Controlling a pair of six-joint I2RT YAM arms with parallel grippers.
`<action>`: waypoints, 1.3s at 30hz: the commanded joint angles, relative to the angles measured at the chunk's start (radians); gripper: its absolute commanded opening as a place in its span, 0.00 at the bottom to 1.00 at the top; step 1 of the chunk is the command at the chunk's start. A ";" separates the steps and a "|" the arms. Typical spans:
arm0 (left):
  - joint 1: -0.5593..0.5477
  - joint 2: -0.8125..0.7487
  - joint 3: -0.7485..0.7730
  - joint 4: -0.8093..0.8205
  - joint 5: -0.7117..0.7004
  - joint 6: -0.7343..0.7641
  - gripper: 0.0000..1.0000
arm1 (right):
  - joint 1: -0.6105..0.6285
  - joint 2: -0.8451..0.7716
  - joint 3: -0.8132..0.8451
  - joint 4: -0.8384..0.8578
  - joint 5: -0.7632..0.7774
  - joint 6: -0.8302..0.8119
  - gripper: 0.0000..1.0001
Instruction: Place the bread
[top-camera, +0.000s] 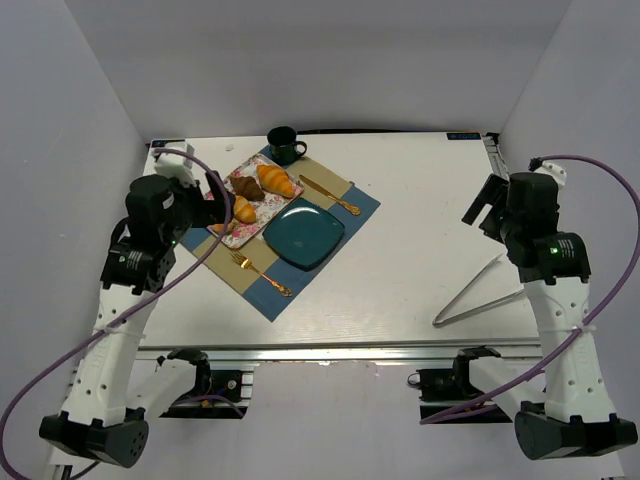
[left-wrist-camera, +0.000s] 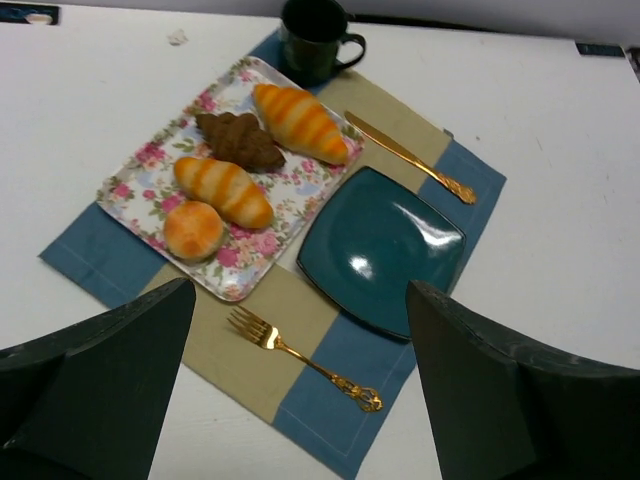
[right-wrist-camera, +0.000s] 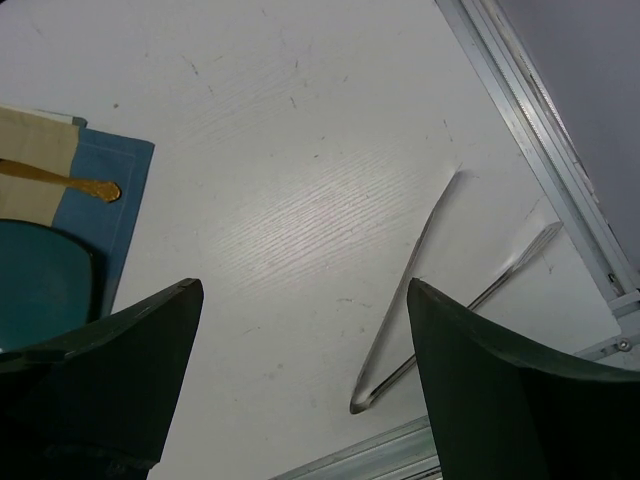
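Several breads lie on a floral tray (left-wrist-camera: 150, 165): a striped croissant (left-wrist-camera: 300, 122), a brown chocolate croissant (left-wrist-camera: 238, 140), a striped roll (left-wrist-camera: 224, 190) and a round bun (left-wrist-camera: 194, 229). An empty teal square plate (left-wrist-camera: 380, 248) sits right of the tray on a blue and tan placemat (left-wrist-camera: 330, 415). My left gripper (left-wrist-camera: 300, 300) hangs open above the placemat's left side, holding nothing; from above, the left gripper (top-camera: 213, 192) overlaps the tray's (top-camera: 262, 208) left end. My right gripper (right-wrist-camera: 305, 290) stands open over bare table, far from the bread.
A gold fork (left-wrist-camera: 300, 355) lies on the placemat in front of the plate, and a gold knife (left-wrist-camera: 410, 158) lies behind it. A dark mug (left-wrist-camera: 315, 40) stands at the placemat's far corner. Metal tongs (right-wrist-camera: 410, 300) lie near the table's front right edge.
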 joint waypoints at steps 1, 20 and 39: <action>-0.077 0.043 0.023 -0.020 0.022 0.027 0.97 | 0.002 0.014 0.010 0.034 -0.008 -0.049 0.89; -0.846 0.925 0.590 -0.034 -0.224 -0.048 0.98 | 0.002 0.223 0.656 -0.140 -0.172 -0.009 0.89; -1.136 1.493 1.089 0.121 -0.321 -0.111 0.98 | 0.003 0.088 0.669 -0.200 0.027 0.062 0.89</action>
